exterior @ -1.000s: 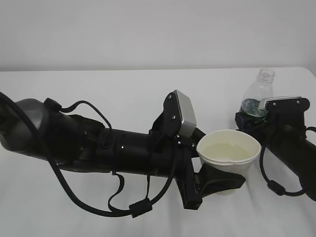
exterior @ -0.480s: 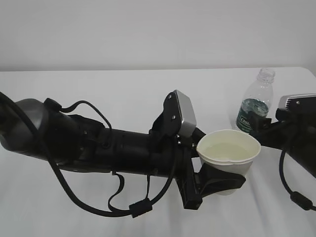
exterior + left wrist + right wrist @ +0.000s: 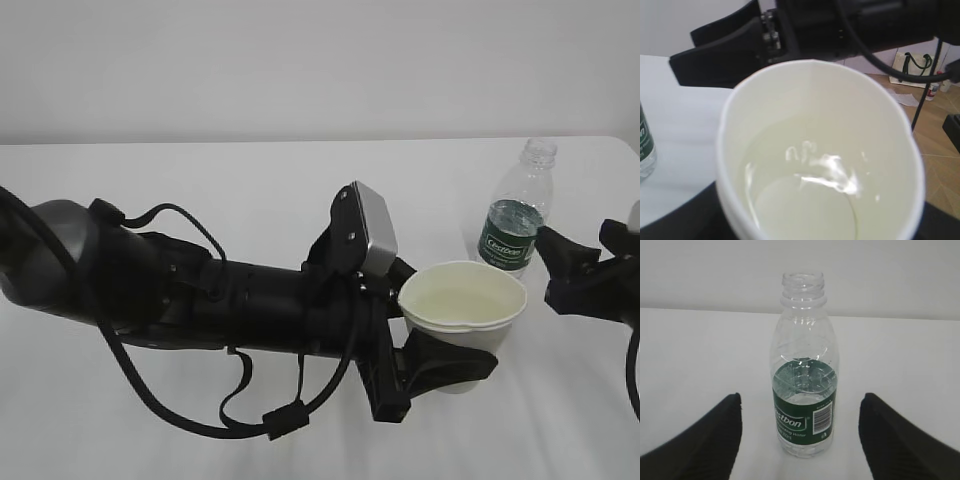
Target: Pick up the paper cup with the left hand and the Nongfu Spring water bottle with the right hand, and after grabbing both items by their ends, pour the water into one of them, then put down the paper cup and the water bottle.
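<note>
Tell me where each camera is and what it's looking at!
Exterior view: looks down at a slant across the white table; shows both arms, the left claw holding the paper cup, and the right claw.
Left wrist view: sits on the left arm, looks down into the paper cup; black claw parts show behind the cup.
Right wrist view: sits on the right arm, faces the water bottle standing free between open fingers.
Shared: all three show the water bottle.

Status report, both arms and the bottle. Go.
Left gripper clamped on paper cup, water inside. Right gripper open, clear of water bottle, which stands upright, uncapped, on the table. Nothing in the way.
</note>
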